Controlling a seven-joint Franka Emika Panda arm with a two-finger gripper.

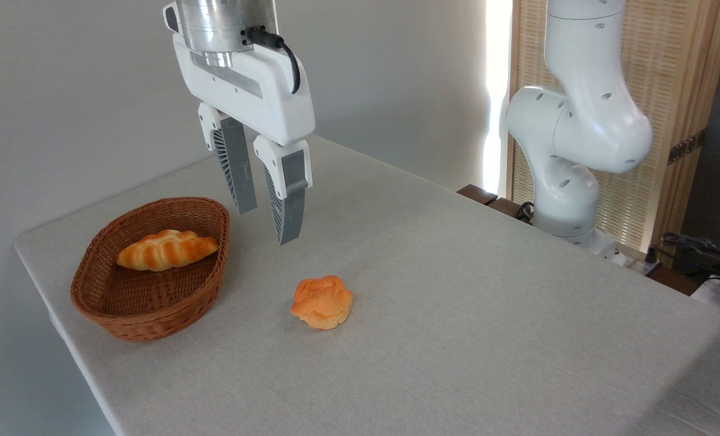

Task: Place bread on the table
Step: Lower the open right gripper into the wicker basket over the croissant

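Note:
The bread [166,249], a golden-orange braided loaf with tapered ends, lies inside the brown wicker basket [123,315] at the left of the table [456,315]. It rests toward the basket's far side, spanning its width. My gripper [267,225] hangs in the air to the right of the basket and above the cloth, well clear of the loaf. Its two grey fingers [288,206] point down with a wide gap between them and nothing held.
A small round knotted orange bun [323,301] sits on the cloth right of the basket, below the gripper. The arm's white base [568,181] stands at the table's far right edge. Cables and dark clutter [711,254] lie beyond the right edge.

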